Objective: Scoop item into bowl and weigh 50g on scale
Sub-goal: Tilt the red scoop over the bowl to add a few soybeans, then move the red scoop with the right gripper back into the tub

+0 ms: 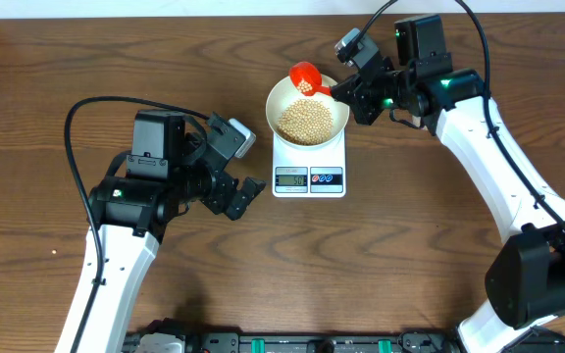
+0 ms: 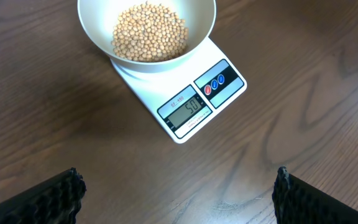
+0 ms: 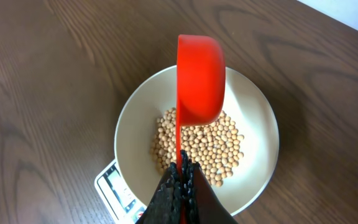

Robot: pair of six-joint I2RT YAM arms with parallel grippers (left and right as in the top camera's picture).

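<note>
The white bowl (image 1: 286,98) stands on the small white scale (image 1: 308,179) at the table's middle, with a heap of tan beans (image 1: 308,120) in it. In the left wrist view the scale (image 2: 229,81) shows 50 on its display, under the bowl (image 2: 95,28) and beans (image 2: 149,32). My right gripper (image 3: 182,171) is shut on the handle of a red scoop (image 3: 199,78), held tilted over the bowl (image 3: 135,124). The scoop (image 1: 305,76) holds a few beans above the bowl's far rim. My left gripper (image 2: 178,186) is open and empty, high over bare wood left of the scale.
A black cable (image 1: 77,113) loops from the left arm at the left. Another cable (image 1: 479,39) arcs over the right arm. The table's far edge (image 1: 165,8) meets a pale strip. A dark rail (image 1: 292,343) runs along the front edge.
</note>
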